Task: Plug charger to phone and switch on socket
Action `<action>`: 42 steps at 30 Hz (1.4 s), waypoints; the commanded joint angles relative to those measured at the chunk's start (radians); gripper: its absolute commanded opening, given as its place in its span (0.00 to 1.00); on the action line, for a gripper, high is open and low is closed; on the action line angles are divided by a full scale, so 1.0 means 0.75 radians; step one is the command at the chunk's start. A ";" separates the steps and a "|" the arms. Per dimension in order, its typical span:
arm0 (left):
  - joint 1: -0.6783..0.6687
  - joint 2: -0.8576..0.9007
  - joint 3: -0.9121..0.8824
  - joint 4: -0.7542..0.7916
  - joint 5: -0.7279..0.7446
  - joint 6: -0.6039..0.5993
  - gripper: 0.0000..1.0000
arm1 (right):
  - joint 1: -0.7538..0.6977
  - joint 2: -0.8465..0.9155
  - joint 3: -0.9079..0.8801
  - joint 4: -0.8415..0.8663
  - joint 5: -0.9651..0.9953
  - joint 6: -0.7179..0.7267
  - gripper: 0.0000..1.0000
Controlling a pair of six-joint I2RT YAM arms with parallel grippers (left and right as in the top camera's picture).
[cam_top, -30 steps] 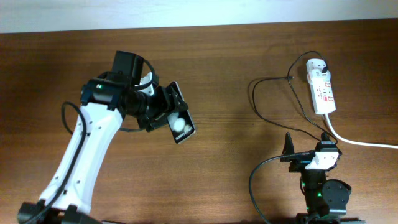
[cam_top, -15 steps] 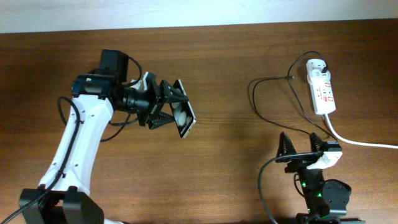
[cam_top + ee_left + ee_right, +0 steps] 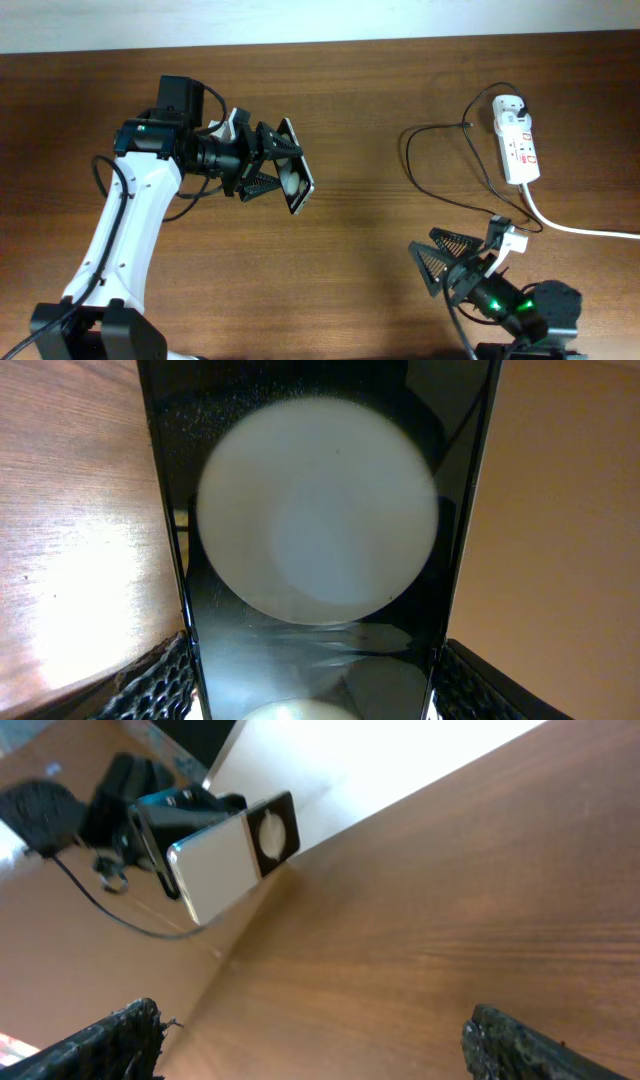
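Observation:
My left gripper (image 3: 268,170) is shut on the phone (image 3: 294,182) and holds it above the table, tilted up on its edge. In the left wrist view the phone (image 3: 315,540) fills the frame between my left gripper's fingers (image 3: 310,695), with a big white round shape on its glossy face. My right gripper (image 3: 440,262) is open and empty, pointing left, low at the front right. The right wrist view shows its spread fingers (image 3: 320,1045) and the phone (image 3: 215,865) far off. The charger (image 3: 408,150) loops on the table, with its black plug (image 3: 526,106) in the socket (image 3: 516,140).
The socket's thick white cord (image 3: 580,230) runs off to the right edge. The charger's loose loops lie between the socket and my right arm. Bare brown wood table (image 3: 360,240) lies between the two arms. A pale wall borders the table's far edge.
My left arm tipped the phone further on edge. My right gripper stayed wide open and swung to point left, lower over the table.

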 commanded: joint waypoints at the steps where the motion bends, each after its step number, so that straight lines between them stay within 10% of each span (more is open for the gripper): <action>1: 0.004 -0.006 0.003 0.012 0.048 -0.008 0.57 | 0.004 0.181 0.247 -0.109 -0.017 -0.067 0.99; 5: 0.004 -0.006 0.003 0.027 0.048 -0.013 0.57 | 0.032 0.473 0.681 -0.571 0.092 -0.257 0.99; 12: 0.004 -0.006 0.003 0.027 0.049 -0.013 0.57 | 0.488 0.703 0.763 -0.229 0.147 -0.221 0.99; 20: 0.004 -0.006 0.003 0.027 0.049 -0.042 0.57 | 1.251 1.157 0.789 0.073 1.404 -0.087 0.86; 33: 0.004 -0.006 0.003 0.027 0.001 -0.041 0.58 | 1.280 1.540 0.789 0.600 1.411 0.107 0.50; 42: 0.000 -0.006 0.003 0.063 -0.062 -0.042 0.57 | 1.280 1.540 0.789 0.579 1.405 0.176 0.48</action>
